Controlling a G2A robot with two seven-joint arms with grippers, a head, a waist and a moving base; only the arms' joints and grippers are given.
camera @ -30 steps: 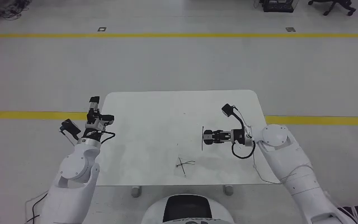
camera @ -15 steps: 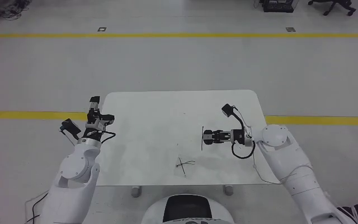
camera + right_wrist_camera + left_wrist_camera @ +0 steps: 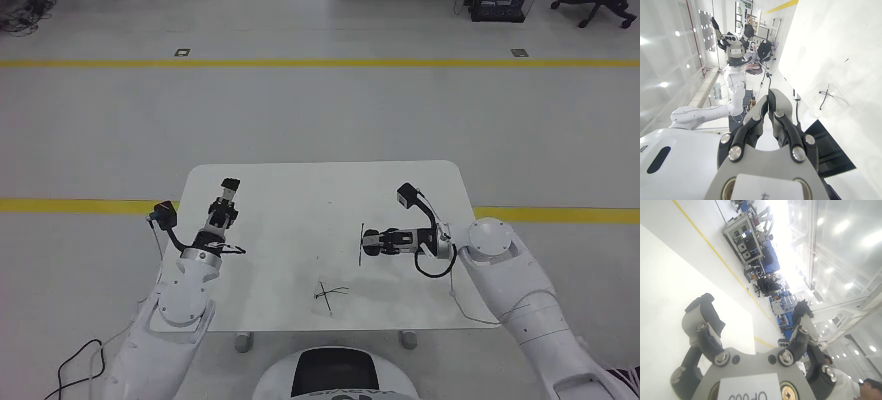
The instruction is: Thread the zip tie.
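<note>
My right gripper (image 3: 367, 243) is shut on a thin black zip tie (image 3: 362, 258) and holds it well above the white table (image 3: 300, 190), right of centre. The tie runs crosswise to the fingers. In the right wrist view the right gripper (image 3: 768, 98) has its pads pressed together. My left gripper (image 3: 229, 192) hangs over the table's left part, pointing away from me. Its fingers (image 3: 702, 309) stand wide apart with nothing between them in the left wrist view. The left gripper (image 3: 720, 36) also appears far off, open.
A few more black zip ties (image 3: 328, 294) lie crossed on the table near its front edge, between the two arms; they are also seen as zip ties (image 3: 826, 95) in the right wrist view. A yellow floor line (image 3: 320, 63) runs behind the table.
The left arm has swung from the table's left edge inward over the table, gripper still open. The right gripper has kept its place with the zip tie.
</note>
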